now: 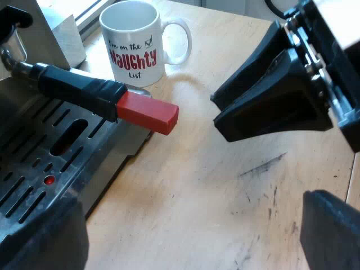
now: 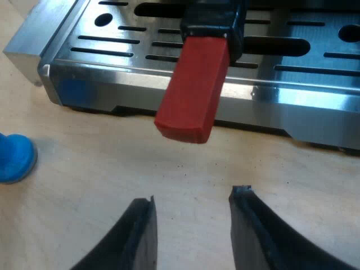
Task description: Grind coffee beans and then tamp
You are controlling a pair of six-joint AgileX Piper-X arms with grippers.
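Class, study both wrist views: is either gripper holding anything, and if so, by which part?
Nothing is held. The right gripper is open, short of the handle's red end and not touching it; the left gripper is open over the table.

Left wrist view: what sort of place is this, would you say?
Probably a home or office coffee corner: an espresso machine with a slotted drip tray, a novelty mug beside it, and a scuffed wooden tabletop.
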